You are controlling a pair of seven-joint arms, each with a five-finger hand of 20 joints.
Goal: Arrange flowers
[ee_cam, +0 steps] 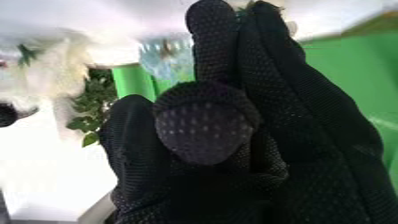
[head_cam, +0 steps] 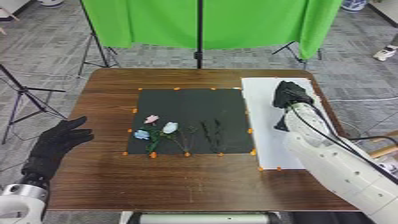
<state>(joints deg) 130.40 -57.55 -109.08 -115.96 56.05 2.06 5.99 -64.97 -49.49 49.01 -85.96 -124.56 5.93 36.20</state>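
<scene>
Your right robot hand (head_cam: 291,95) is over the white sheet, yet you cannot tell whether it pinches anything; your left robot hand (head_cam: 60,142), spread at the left edge of the brown bench (head_cam: 209,182), probably keeps your workspace free. Black mat (head_cam: 191,105) lies beside the sheet, perhaps to make blooms easy to see, with orange tabs (head_cam: 154,155) likely pinning its edges. On it, the white flower (head_cam: 170,128), blue flower (head_cam: 142,134) and pink flower (head_cam: 151,119) sit close together, so tangled stems could hinder your next pick; dark stems (head_cam: 217,135) lie apart.
</scene>
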